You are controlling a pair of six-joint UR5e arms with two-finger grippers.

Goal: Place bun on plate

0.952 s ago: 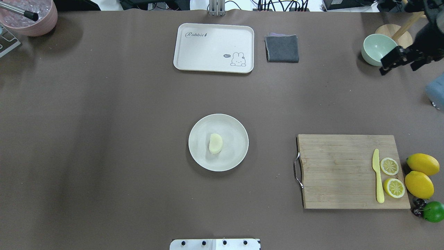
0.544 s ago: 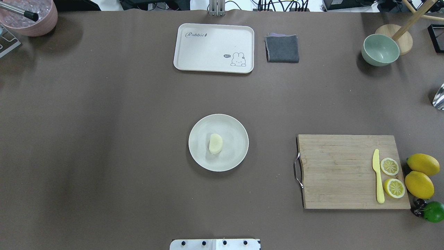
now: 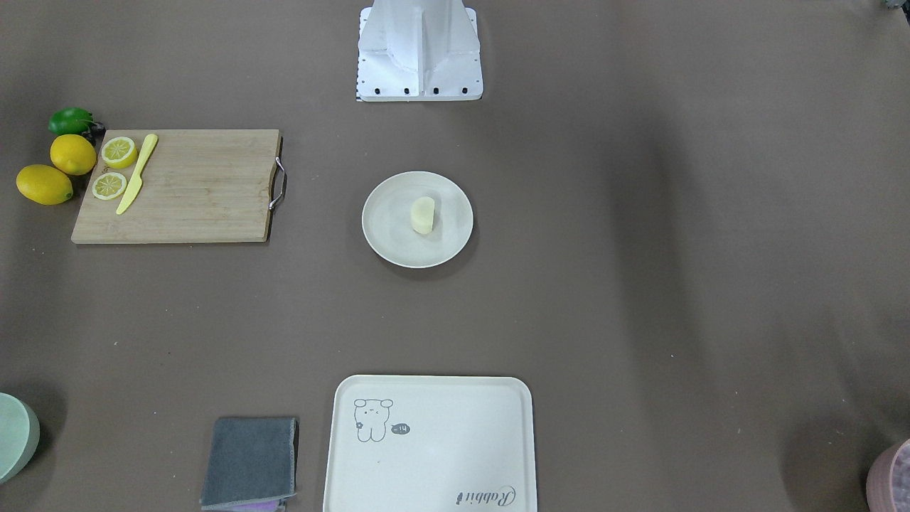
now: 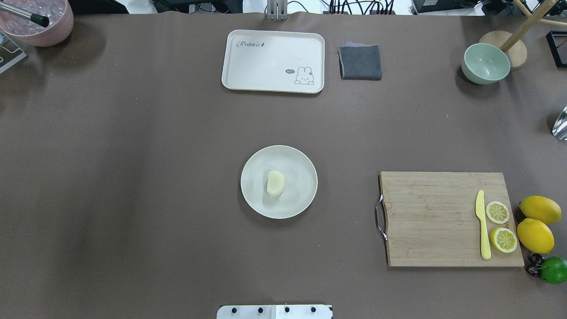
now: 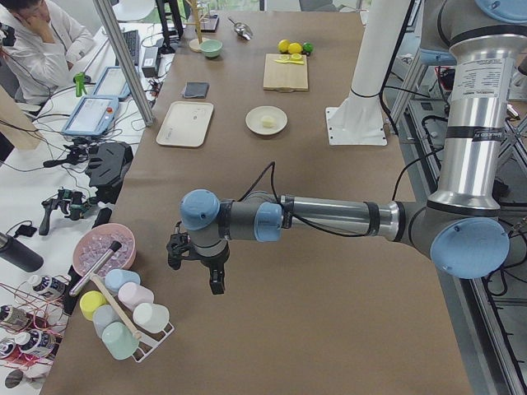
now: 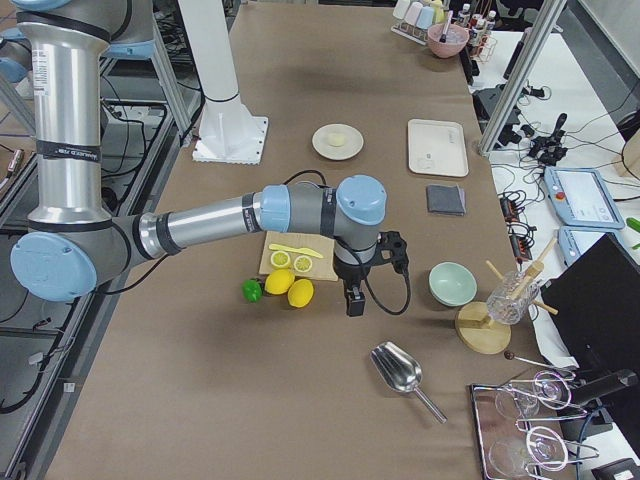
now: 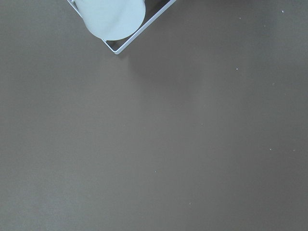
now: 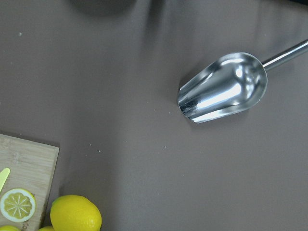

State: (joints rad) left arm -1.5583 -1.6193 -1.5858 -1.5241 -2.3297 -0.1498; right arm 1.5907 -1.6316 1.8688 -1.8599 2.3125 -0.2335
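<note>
The pale cream bun lies with its flat side facing sideways near the middle of the round off-white plate at the table's centre. Nothing touches it. Neither gripper shows in the overhead or front view. In the exterior left view my left gripper hangs over bare table by the cup rack, far from the plate. In the exterior right view my right gripper hangs beside the lemons. Both grippers are open.
A cream tray and a grey cloth lie at the far side. The cutting board holds a yellow knife and lemon slices; whole lemons sit beside it. A green bowl, a metal scoop and a pink bowl stand at the edges.
One second ago my right gripper showed at the overhead view's top right by the green bowl; it has since left that view. Bun and plate have not moved.
</note>
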